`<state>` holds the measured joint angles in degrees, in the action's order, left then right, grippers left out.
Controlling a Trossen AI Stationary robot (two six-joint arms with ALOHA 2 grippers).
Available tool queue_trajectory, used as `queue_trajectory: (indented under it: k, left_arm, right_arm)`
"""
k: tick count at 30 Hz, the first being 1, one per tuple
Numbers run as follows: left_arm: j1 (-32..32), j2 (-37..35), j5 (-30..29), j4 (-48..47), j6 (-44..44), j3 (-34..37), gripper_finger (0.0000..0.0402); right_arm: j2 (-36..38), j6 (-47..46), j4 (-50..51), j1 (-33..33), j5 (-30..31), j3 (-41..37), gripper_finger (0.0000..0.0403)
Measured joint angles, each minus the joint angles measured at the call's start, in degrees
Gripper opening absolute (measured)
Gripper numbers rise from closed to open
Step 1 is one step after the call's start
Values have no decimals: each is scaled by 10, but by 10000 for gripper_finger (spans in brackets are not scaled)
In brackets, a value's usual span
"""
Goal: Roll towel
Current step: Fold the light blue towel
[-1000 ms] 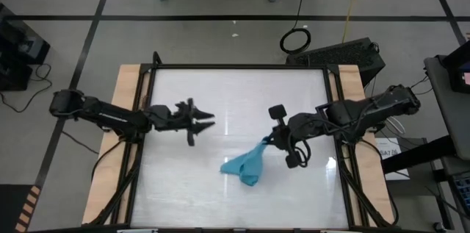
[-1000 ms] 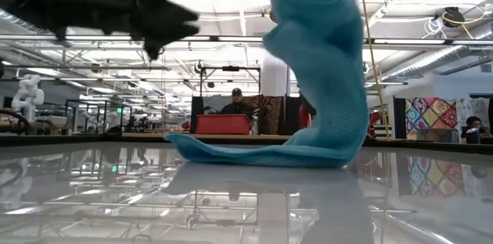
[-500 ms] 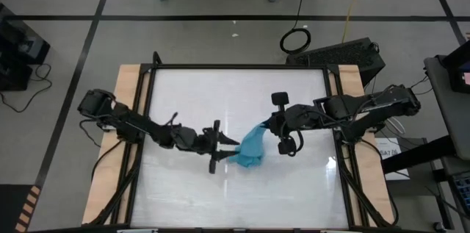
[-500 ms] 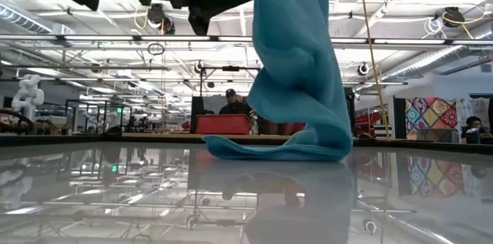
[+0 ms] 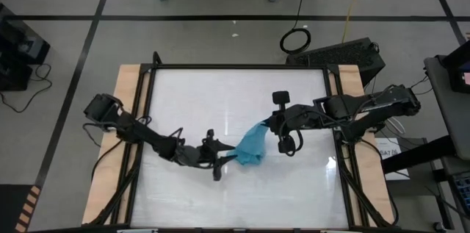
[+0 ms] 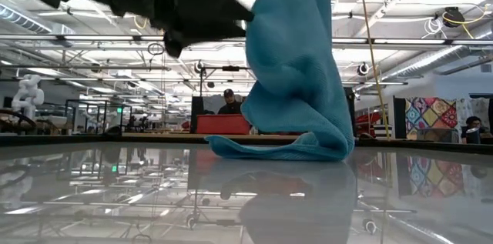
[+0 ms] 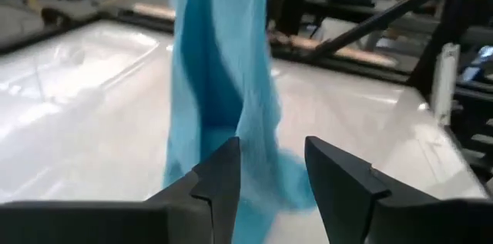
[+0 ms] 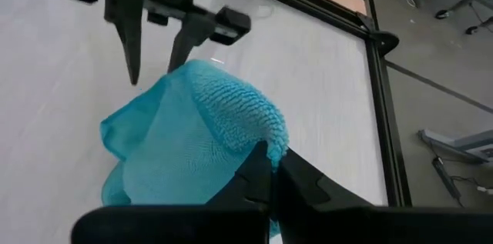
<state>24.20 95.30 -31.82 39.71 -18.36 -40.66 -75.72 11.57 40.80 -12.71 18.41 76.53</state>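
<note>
From the high view, I have the small teal-blue soft cloth towel (image 5: 250, 147) near the middle of the glossy white bench (image 5: 191, 93). The right gripper (image 5: 269, 127) pinches its upper corner, so the cloth hangs from there down to the surface. The left gripper (image 5: 225, 161) is raised above the bench, just beside the towel's left side and on the far side of it from the right gripper. I judge the left arm nearer to the free end, which is the end a roll would start from.

From the low view, the towel (image 6: 296, 67) stands as a tall drape, long axis nearly upright. Its bottom hem is folded flat on the bench (image 6: 92, 198). The left gripper (image 6: 235, 17) is level with the upper part of the drape, just beside it, and I cannot tell whether it touches.

From the left wrist view, the left fingers (image 7: 219, 178) stand apart with nothing between them. The towel (image 7: 219, 82) hangs straight ahead, partly behind the gap.

From the right wrist view, the right fingers (image 8: 304, 178) are closed tight on a bunched corner of the towel (image 8: 185, 140). The left gripper (image 8: 154, 48) points down at the cloth from beyond it.
</note>
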Motion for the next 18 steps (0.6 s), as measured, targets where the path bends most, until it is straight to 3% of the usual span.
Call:
queue_trajectory:
  k: [6,11,18]
  left_arm:
    - [6,51,-37,7,-74,0,153]
    - [6,92,-39,52,-84,-11,153]
    - [1,135,-54,-31,-83,-80,133]
  right_arm:
    - [0,0,0,0,0,0,0]
    - [0,0,-2,0,0,0,0]
    - [0,-8,-3,0,0,0,0]
